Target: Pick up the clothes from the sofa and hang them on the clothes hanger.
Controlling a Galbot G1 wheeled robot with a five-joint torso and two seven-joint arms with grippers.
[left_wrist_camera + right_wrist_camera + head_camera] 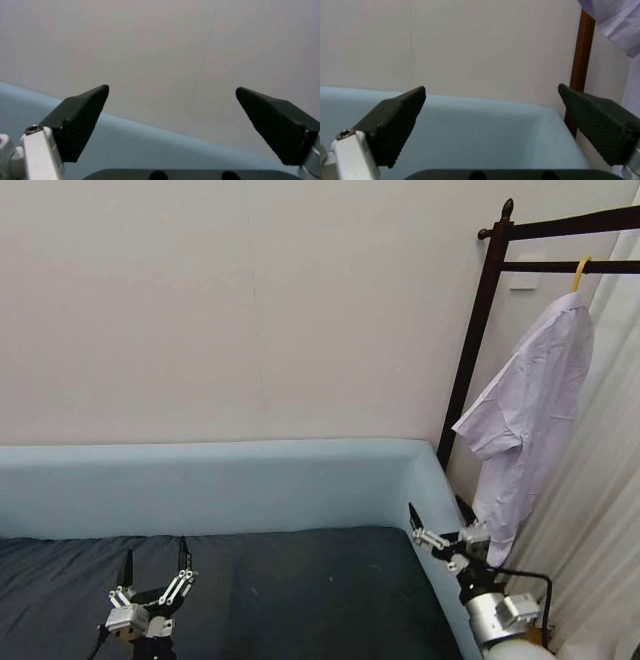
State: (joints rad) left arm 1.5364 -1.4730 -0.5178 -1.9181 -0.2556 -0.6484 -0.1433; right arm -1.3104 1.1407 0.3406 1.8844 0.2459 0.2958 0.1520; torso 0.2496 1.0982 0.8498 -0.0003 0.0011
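— Shirt (525,420) first, head view: which way from the pincers?
— Up and to the right of the right pincer (445,525). It is on a yellow hanger (581,272) on the dark rack (470,370), long axis hanging straight down. The left pincer (155,565) sits well apart from it, over the sofa (250,480) seat, so the right arm is nearer.
— Either one holding anything?
— No, both are spread wide and empty. With the shirt on the rack, I judge the hanging done.
— Left wrist view?
— Parted fingers (82,120) facing the wall (150,45) and the sofa's pale back.
— Right wrist view?
— Again parted fingers (597,123). Beyond them it adds the rack's dark post and a corner of the shirt past it.
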